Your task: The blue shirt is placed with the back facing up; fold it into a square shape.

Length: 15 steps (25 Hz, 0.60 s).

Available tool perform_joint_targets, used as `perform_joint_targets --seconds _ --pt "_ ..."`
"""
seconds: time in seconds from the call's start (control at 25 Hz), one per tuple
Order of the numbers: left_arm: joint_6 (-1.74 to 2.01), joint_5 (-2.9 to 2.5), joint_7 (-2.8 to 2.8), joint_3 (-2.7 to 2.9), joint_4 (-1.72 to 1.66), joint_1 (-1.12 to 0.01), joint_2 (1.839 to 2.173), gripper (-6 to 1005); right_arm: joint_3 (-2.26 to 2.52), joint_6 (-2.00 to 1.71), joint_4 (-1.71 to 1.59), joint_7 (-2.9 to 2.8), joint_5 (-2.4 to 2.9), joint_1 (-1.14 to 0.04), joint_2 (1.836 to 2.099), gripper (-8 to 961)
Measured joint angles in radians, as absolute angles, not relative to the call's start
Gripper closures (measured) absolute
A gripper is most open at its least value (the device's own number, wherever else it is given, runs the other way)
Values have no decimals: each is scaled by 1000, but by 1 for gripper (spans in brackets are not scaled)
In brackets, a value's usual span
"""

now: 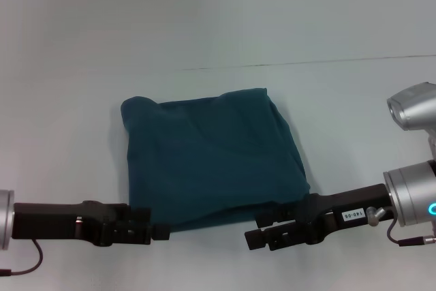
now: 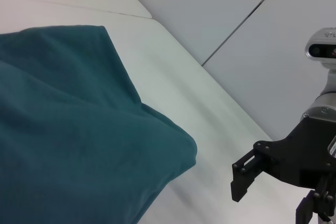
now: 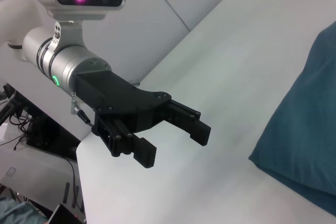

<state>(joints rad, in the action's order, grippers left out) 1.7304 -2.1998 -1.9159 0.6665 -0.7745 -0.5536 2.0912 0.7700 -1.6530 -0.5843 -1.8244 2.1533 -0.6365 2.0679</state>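
Note:
The blue shirt (image 1: 211, 158) lies folded into a rough square in the middle of the white table, plain side up, with soft creases. It also shows in the left wrist view (image 2: 68, 145) and in the right wrist view (image 3: 310, 129). My left gripper (image 1: 153, 226) is open and empty, low over the table at the shirt's near left corner; the right wrist view shows it too (image 3: 173, 140), apart from the cloth. My right gripper (image 1: 257, 230) is open and empty at the shirt's near right corner, also seen in the left wrist view (image 2: 270, 200).
The white table (image 1: 68, 66) reaches far around the shirt, with a thin seam line (image 1: 306, 63) across the back. In the right wrist view the table's edge (image 3: 79, 153) drops off behind my left arm, with cables and a stand (image 3: 21, 124) below.

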Motion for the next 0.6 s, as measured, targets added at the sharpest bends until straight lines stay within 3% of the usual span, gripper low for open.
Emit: perform_joint_targets --seconds 0.6 --pt "1726 -2202 -1919 669 -775 -555 2090 138 761 -1657 -583 -1824 2147 -633 2067 176"
